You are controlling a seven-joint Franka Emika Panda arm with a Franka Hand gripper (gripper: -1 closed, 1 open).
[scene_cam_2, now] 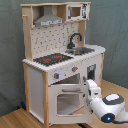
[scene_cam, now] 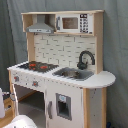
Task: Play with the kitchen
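Observation:
The kitchen [scene_cam: 60,70] [scene_cam_2: 60,60] is a tall white and light-wood toy with a grey hood [scene_cam: 40,27], a black faucet [scene_cam: 85,59], a sink [scene_cam: 75,74] and a red-ringed hob [scene_cam: 37,65]. In the second exterior view the windowed oven door [scene_cam_2: 67,102] hangs below the knobs. My white arm [scene_cam_2: 106,106] reaches in from the lower right. Its gripper [scene_cam_2: 90,87] sits at the door's right edge, close to the cabinet front. In the first exterior view only a white part of the arm [scene_cam: 22,122] shows at the bottom, and the oven opening [scene_cam: 30,100] looks dark.
A toy microwave [scene_cam: 75,23] sits on the top shelf beside the hood. The kitchen stands on a wooden floor [scene_cam_2: 15,120] against a grey curtain [scene_cam_2: 112,30]. A pale object [scene_cam: 2,97] shows at the first exterior view's left edge.

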